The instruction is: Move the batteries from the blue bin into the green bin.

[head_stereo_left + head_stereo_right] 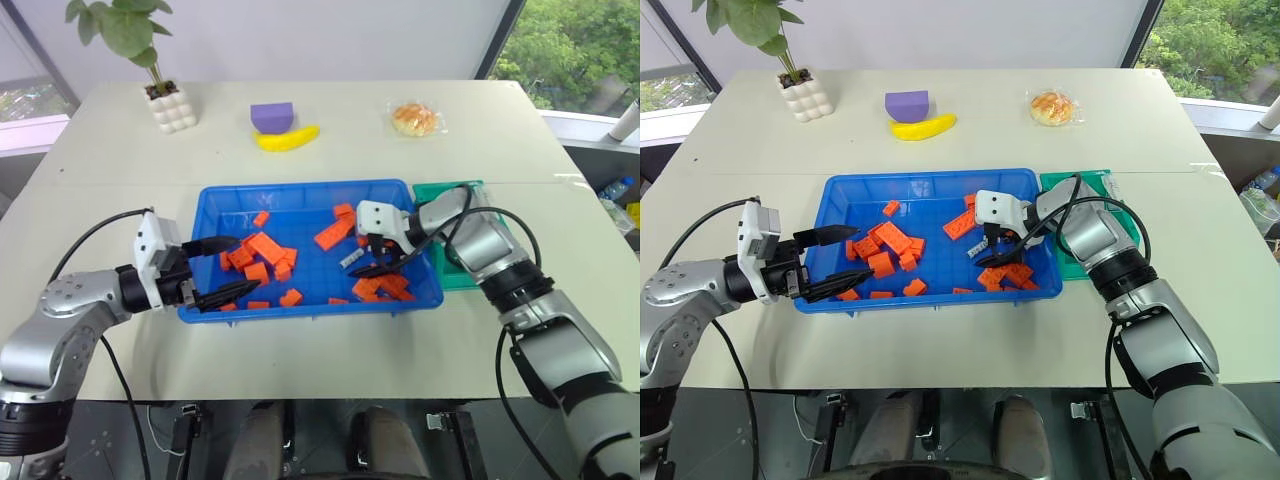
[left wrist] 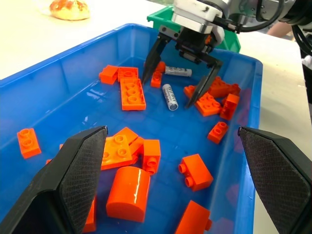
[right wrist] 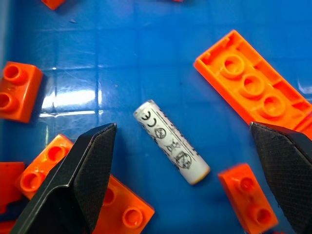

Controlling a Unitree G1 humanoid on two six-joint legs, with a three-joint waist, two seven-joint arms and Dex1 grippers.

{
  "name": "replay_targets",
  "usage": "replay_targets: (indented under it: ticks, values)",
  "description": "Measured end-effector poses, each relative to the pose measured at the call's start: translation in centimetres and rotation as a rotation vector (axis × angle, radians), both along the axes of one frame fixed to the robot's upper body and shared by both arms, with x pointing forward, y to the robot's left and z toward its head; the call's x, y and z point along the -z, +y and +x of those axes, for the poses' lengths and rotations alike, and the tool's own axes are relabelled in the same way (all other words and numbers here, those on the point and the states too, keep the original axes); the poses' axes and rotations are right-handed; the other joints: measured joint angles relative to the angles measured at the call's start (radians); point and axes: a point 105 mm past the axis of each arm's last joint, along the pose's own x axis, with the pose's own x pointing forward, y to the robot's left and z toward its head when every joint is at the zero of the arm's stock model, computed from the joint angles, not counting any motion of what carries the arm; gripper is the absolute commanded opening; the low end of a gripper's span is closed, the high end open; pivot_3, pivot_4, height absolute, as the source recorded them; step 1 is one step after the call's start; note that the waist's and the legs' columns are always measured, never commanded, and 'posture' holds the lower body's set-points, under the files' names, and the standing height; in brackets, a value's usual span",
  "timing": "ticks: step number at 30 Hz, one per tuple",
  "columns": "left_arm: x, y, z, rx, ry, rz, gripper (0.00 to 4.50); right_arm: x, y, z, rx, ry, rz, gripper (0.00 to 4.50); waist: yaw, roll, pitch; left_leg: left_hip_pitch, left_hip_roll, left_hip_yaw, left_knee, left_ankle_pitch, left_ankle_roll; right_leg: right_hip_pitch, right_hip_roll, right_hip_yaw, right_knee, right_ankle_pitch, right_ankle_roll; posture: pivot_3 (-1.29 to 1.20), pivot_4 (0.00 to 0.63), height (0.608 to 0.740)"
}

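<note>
The blue bin (image 1: 300, 189) sits mid-table, scattered with orange blocks (image 1: 262, 246). Two whitish-grey batteries lie on its floor near the right end: one battery (image 3: 171, 142) directly under my right gripper (image 2: 167, 92), a second battery (image 2: 178, 71) just beyond it. My right gripper is open and angled down, one fingertip on each side of the first battery, not touching it. The green bin (image 1: 448, 194) stands against the blue bin's right side, partly hidden by my right arm. At the blue bin's left end my left gripper (image 1: 245, 264) is held open over the rim, with nothing in it.
Orange blocks (image 3: 253, 85) crowd close around the battery under my right gripper. At the table's far side stand a potted plant (image 1: 168, 105), a purple block (image 1: 272, 115) with a banana (image 1: 287, 137), and a bagged bun (image 1: 414, 119).
</note>
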Motion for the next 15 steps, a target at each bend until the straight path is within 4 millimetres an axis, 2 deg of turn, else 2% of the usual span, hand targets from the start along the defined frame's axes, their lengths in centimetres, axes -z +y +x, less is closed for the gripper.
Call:
replay_targets:
  ticks: [4, 8, 15]
  values:
    - [-0.01, 0.00, 0.02, -0.002, -0.002, -0.001, 4.50, 0.42, 0.16, -0.43, -0.023, 0.031, -0.005, 1.67, 0.000, 0.000, 0.000, 0.000, 0.000, 0.000, 0.000, 0.000, 0.000, 0.000, 0.000, 0.000, 0.000, 0.000, 0.000, 0.00, 0.150, 0.739]
    - [-0.04, 0.00, 0.02, -0.002, -0.005, -0.002, 4.50, 0.51, 0.16, -0.66, -0.037, 0.045, -0.010, 0.04, -0.001, 0.000, 0.000, 0.000, 0.000, 0.000, 0.000, 0.000, 0.000, 0.000, 0.000, 0.000, 0.000, 0.000, 0.000, 0.00, 0.150, 0.739]
    - [-0.12, 0.01, -0.08, 0.010, -0.006, 0.006, 4.50, 0.29, 0.24, -0.42, -0.014, 0.039, 0.005, 0.05, -0.001, 0.000, 0.000, 0.000, 0.000, 0.000, 0.000, 0.000, 0.000, 0.000, 0.000, 0.000, 0.000, 0.000, 0.000, 0.00, 0.150, 0.739]
